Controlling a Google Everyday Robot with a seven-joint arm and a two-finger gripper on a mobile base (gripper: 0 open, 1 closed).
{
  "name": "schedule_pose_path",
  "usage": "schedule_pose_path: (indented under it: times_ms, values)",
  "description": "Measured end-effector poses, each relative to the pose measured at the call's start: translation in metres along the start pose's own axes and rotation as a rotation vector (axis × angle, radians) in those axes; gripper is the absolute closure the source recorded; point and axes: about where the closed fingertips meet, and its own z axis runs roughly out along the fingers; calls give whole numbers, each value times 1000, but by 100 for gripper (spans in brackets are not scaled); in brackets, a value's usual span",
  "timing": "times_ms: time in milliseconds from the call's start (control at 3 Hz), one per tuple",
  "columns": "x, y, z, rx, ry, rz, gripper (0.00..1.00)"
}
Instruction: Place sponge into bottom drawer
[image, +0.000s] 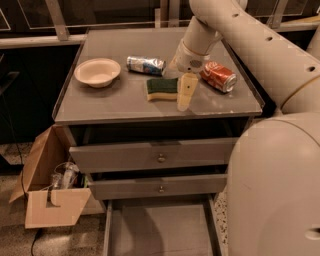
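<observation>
gripper (185, 94) upper centre of frame, just right of sponge (162, 88); fully open; centre over sponge, grip squarely, then carry to bottom drawer (160, 231)

My gripper (185, 94) hangs over the cabinet top (100, 104), just beside the sponge (162, 88) — the bottom drawer (160, 231) stands open below.

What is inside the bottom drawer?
Only a bare grey floor shows in the bottom drawer. Its back is hidden under the drawer above, and its front is out of view. The sponge lies on the tabletop, beside the pincer.
</observation>
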Motion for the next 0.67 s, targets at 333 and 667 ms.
schedule_pose_path:
  times_ms: [333, 667]
  values:
    - [2, 1, 2, -3, -1, 2, 0]
    - [2, 1, 2, -3, -1, 2, 16]
